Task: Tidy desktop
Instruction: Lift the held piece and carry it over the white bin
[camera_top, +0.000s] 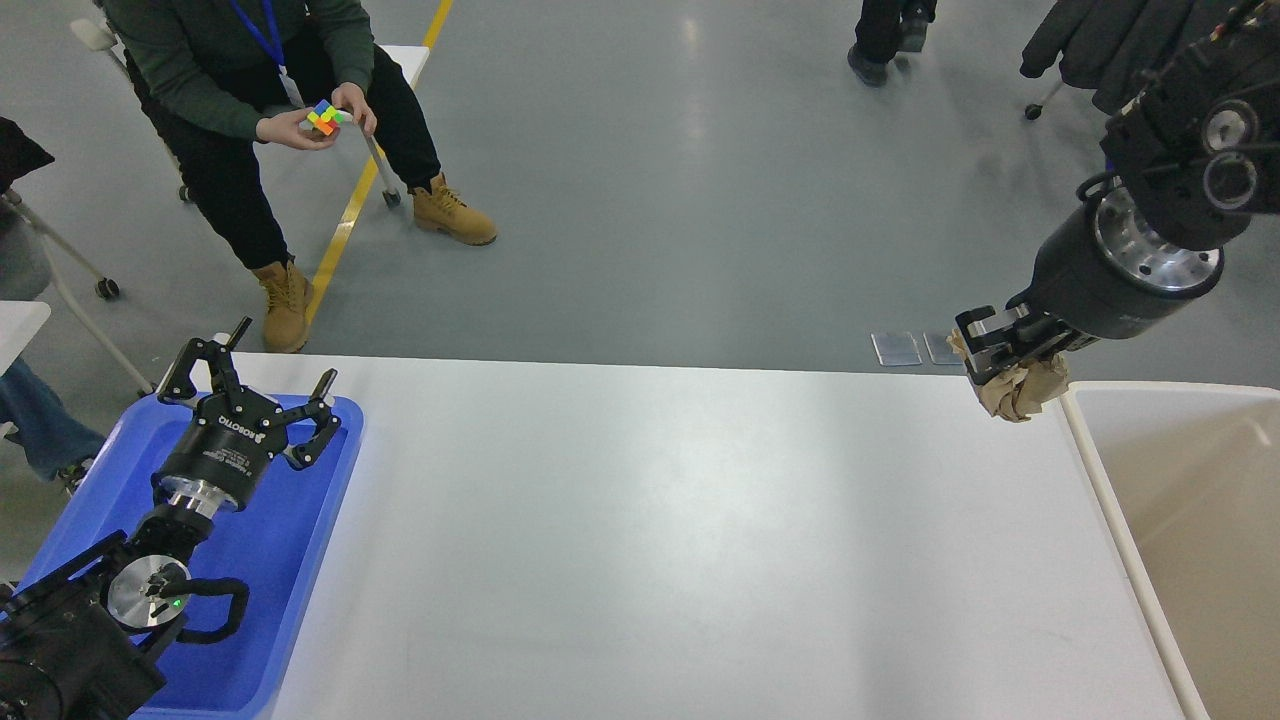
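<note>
Head view shows the white table (650, 540) bare, the right gripper (1000, 365) clamping a crumpled brown paper wad (1025, 395) beside the beige bin (1110, 500), the left gripper (262, 400) spread empty over the blue tray (290, 560), so only the drop seems left.

Tray (300, 560) at desktop's (680, 540) left end, bin (1120, 540) at right
</note>
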